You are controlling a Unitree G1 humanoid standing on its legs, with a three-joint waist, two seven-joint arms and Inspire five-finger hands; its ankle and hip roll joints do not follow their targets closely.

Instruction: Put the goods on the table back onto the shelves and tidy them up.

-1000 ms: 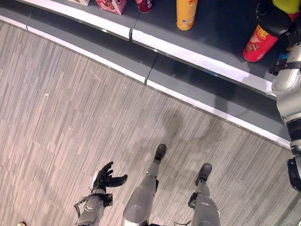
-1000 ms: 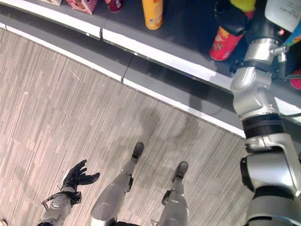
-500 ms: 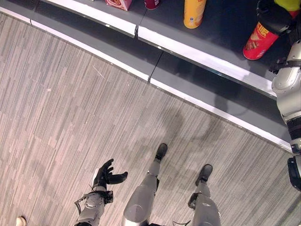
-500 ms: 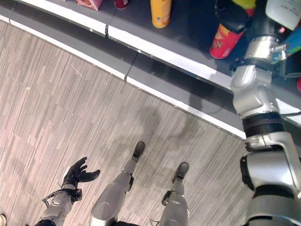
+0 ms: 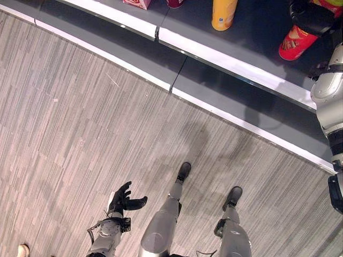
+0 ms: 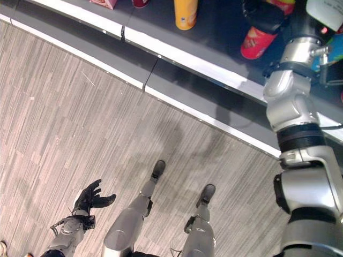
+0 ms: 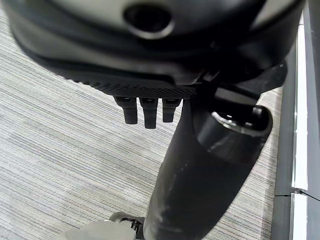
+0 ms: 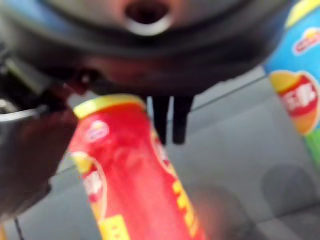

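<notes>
A red can [image 8: 135, 175] with yellow rim and lettering — a yellow-orange can [image 5: 224, 13] nearby — on a dark grey shelf [image 5: 252, 37] edged white, above grey-streaked flooring [image 5: 80, 134].

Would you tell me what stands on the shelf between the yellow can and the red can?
Nothing: in the left eye view, bare dark shelf separates the yellow can from the red can.

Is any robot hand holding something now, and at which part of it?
The right robot hand is letting go of the red tube can at its upper end, over the shelf. The left robot hand is open, holding nothing.
</notes>
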